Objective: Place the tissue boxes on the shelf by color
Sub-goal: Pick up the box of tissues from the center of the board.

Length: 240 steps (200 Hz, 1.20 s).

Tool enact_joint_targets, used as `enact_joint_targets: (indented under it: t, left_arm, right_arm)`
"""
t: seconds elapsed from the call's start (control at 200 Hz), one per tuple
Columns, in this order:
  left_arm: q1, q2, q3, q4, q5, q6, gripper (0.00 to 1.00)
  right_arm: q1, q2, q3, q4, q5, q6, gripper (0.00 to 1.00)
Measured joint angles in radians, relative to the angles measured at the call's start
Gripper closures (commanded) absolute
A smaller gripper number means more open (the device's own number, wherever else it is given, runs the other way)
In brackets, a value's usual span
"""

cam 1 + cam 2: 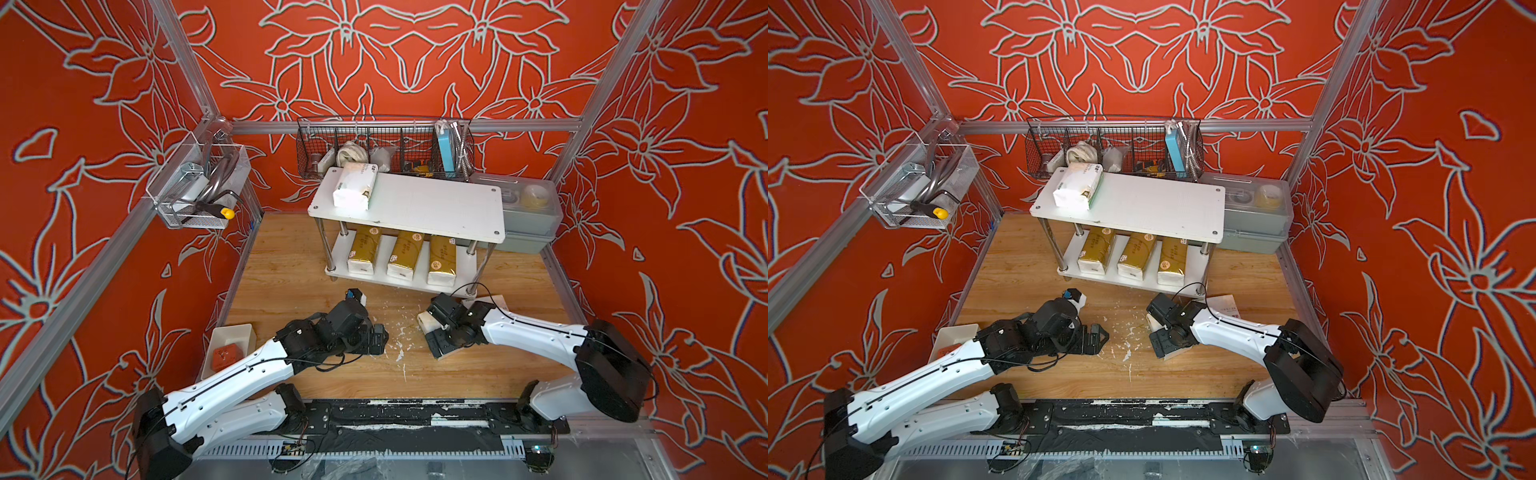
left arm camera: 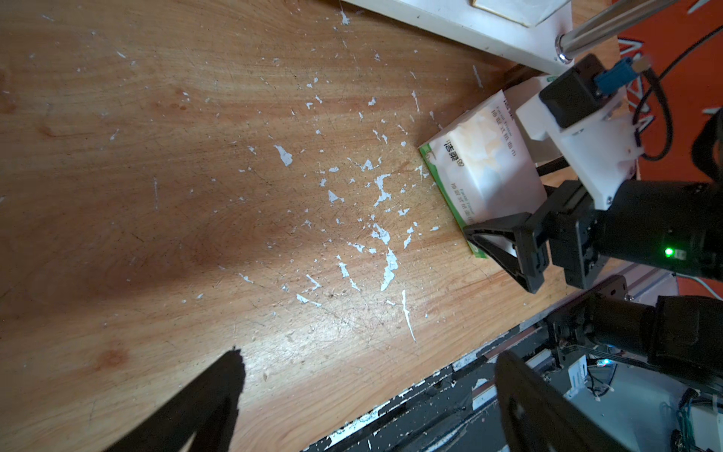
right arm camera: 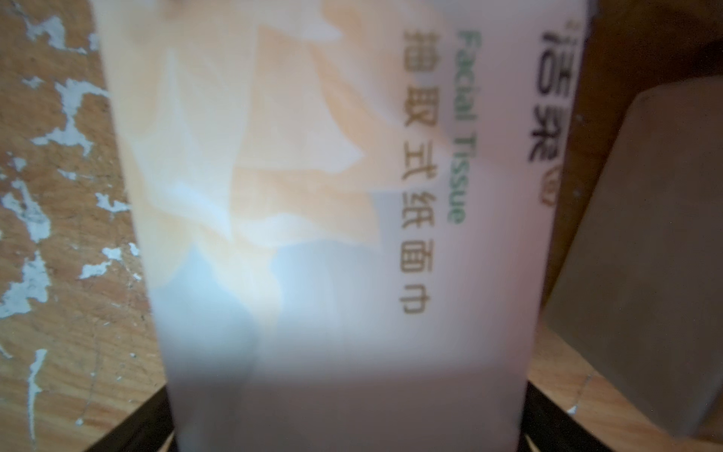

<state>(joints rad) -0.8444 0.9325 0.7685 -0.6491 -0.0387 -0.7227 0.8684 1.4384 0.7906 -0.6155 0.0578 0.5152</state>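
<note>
White wrap with a green edge marks the tissue pack (image 2: 481, 164) lying flat on the wooden bench (image 1: 291, 270). The right pincer (image 1: 430, 330) stands astride it with its jaws spread wide, a black finger (image 2: 504, 250) to either side of the pack near one end. In the right wrist view the pack's printed face (image 3: 313, 195) fills the gap between those fingers. Whether the pads press the wrap or only flank it I cannot tell. In both top views only the pack's pale end (image 1: 1153, 323) shows past the wrist, toward 9 o'clock.

A second white pack (image 1: 1225, 302) lies on the bench at about 2 o'clock from the first. It is partly under the right arm and just beside the foot of the front chrome post (image 1: 482, 266) at the 3 o'clock end of the shelf (image 1: 436, 203).

The shelf stands at 12 o'clock on the bench. A third white pack (image 1: 355, 187) rests on its upper board at the 9 o'clock end. Three gold packs (image 1: 405, 253) sit side by side on the lower board, their white ends toward 6 o'clock.

The left pincer (image 2: 367, 362) is at 9 o'clock from the right one, spread and empty above bare wood. A scatter of white flecks (image 1: 401, 332) lies between them.
</note>
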Motion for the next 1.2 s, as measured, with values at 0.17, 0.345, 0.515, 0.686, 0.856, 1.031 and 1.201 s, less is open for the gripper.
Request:
enact_joint_targets:
  t: [0.17,0.345,0.515,0.686,0.856,1.031,1.201]
  left_arm:
    - [0.0,0.002,0.0,0.004,0.0,0.0,0.01]
    - [0.0,0.002,0.0,0.003,0.0,0.0,0.01]
    - [0.0,0.002,0.001,0.003,0.0,0.0,0.01]
    - [0.0,0.001,0.024,-0.002,-0.001,0.0,0.01]
    - [0.001,-0.009,0.069,-0.016,-0.008,0.0,0.01]
    - [0.008,-0.024,0.14,-0.053,-0.031,0.0,0.01]
    - [0.031,-0.031,0.237,-0.112,-0.074,0.005,0.01]
  right_arm:
    - [0.0,-0.002,-0.005,0.014,-0.017,0.002,0.2]
    - [0.0,-0.037,-0.032,0.028,-0.038,0.014,0.39]
    - [0.0,-0.09,-0.053,0.002,-0.071,0.019,0.46]
    - [0.0,-0.177,-0.053,-0.041,-0.101,0.023,0.47]
    - [0.003,-0.262,-0.041,-0.097,-0.139,0.035,0.48]
    - [0.037,-0.334,0.031,-0.172,-0.172,0.069,0.48]
    - [0.093,-0.37,0.186,-0.241,-0.187,0.108,0.48]
